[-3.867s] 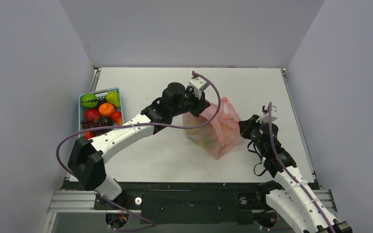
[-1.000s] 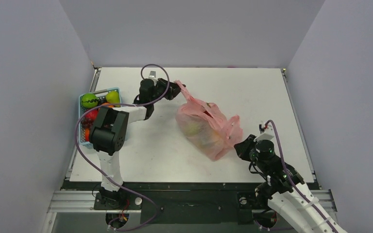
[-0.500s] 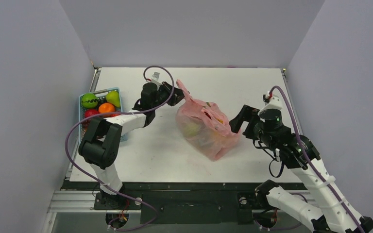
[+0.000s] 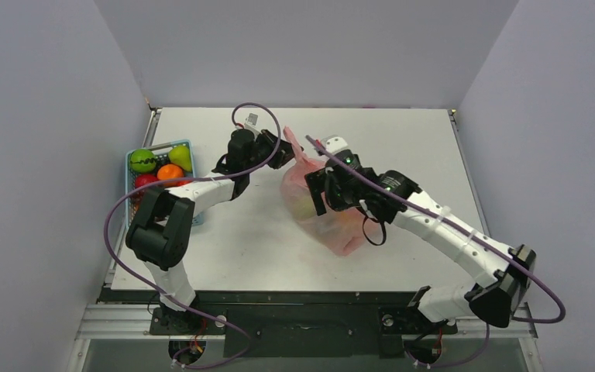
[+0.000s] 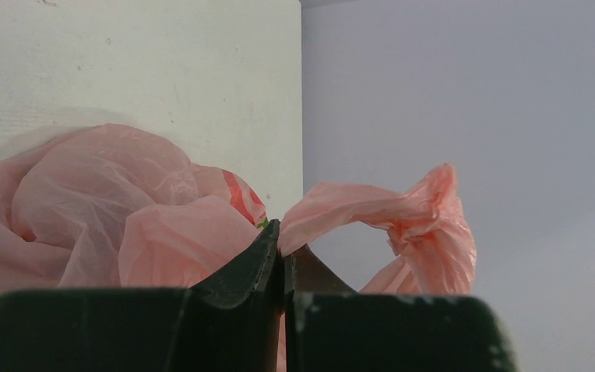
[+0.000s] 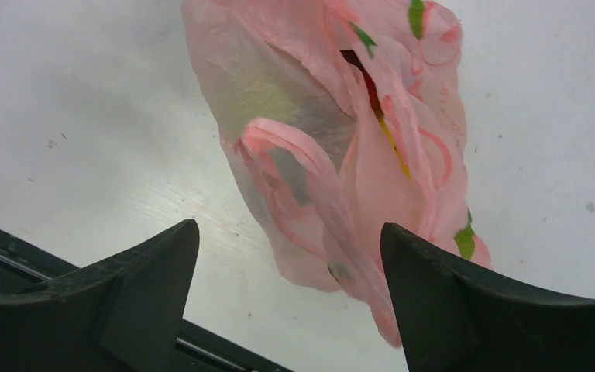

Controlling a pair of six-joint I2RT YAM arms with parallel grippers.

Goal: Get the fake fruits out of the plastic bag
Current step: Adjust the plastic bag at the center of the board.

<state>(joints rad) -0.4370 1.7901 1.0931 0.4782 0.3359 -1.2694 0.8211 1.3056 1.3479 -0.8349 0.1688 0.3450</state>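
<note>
Our left arm stretches far over the counter. The left end effector is pinching the top of the pink bag, which sits mid-counter. Our right arm bends over the bag, with the right end effector spread wide. The right wrist view shows a green fruit through the plastic; the left wrist view hides it.

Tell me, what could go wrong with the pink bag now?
1. The left gripper pinches only a thin twisted handle of the plastic bag; it might slip out or tear.
2. The right gripper hangs open over crumpled folds, and the fake fruits show only dimly through the plastic, so it may snag plastic rather than a fruit.
3. A snagged bag could drag across the table.
</note>
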